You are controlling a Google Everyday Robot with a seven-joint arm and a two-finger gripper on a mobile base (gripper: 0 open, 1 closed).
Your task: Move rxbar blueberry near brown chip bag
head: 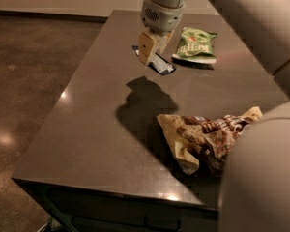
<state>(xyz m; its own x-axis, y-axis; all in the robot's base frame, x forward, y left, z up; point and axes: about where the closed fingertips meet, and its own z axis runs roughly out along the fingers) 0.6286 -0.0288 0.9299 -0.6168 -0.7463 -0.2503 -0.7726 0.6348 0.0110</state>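
My gripper (152,51) hangs over the far middle of the dark table (92,129), shut on the rxbar blueberry (161,65). The small dark blue wrapper sticks out below the cream fingers and is held above the tabletop, with its shadow on the surface beneath. The brown chip bag (205,140), large and wrinkled with cream ends, lies near the front right of the table, partly hidden by my arm. The bar is well behind it and apart from it.
A green chip bag (195,45) lies just right of the gripper at the back of the table. My bulky arm (261,187) fills the right foreground and upper right. The table's left and front edges drop to the floor.
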